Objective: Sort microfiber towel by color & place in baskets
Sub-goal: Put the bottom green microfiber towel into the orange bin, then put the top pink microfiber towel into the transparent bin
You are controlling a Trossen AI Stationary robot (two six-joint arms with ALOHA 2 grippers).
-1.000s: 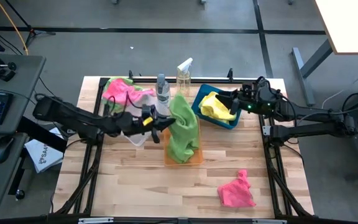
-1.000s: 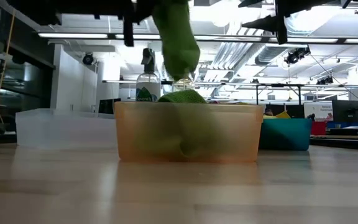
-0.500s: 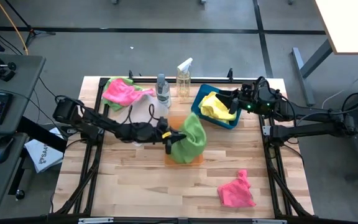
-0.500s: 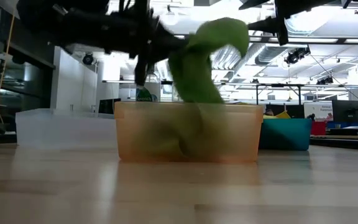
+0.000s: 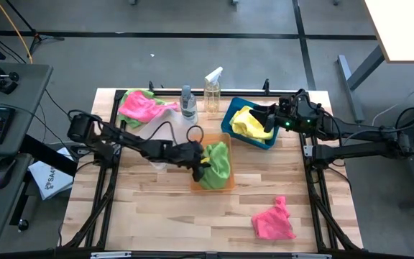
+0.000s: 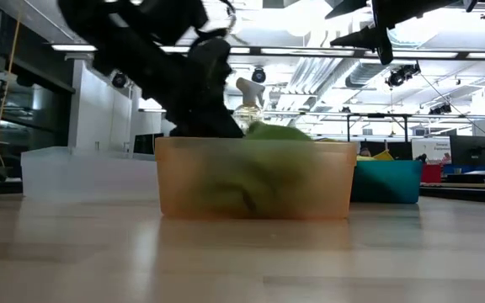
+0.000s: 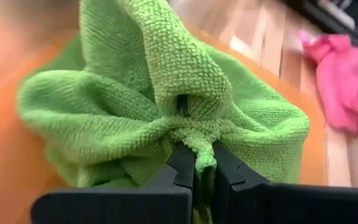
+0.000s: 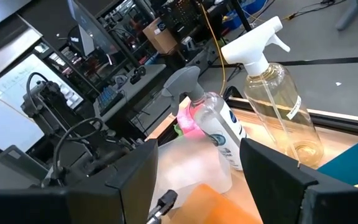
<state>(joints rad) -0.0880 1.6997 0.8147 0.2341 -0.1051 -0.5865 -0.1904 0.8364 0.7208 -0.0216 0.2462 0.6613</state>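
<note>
My left gripper (image 5: 203, 166) reaches down into the orange basket (image 5: 194, 184) at the table's middle, shut on a lime green towel (image 5: 220, 161). The towel lies bunched inside, showing through the basket's wall (image 6: 255, 181) in the low view. My right gripper (image 5: 267, 119) hangs open over the blue basket (image 5: 230, 115), where a yellow towel (image 5: 251, 122) lies. A pink towel (image 5: 272, 220) rests on the table near the front right. A heap of pink and green towels (image 5: 142, 106) sits at the far left by the clear basket (image 5: 158, 141). My left gripper pinches a gathered, several-layered fold of the green towel (image 7: 202, 148) between its two fingers (image 7: 183, 167). The fingers slant down into the basket from the table's left. The rest of the towel lies slack and bunched in the basket in front of the fingers.
Two spray bottles (image 5: 187, 103) (image 5: 212, 88) stand at the far edge, between the clear and blue baskets. Bare wood stretches along the near part of the table, left of the pink towel.
My left gripper has sunk and tipped downward into the orange basket, staying shut on the green towel. The towel hung long below the raised gripper before; now it has dropped into the basket and lies bunched there.
</note>
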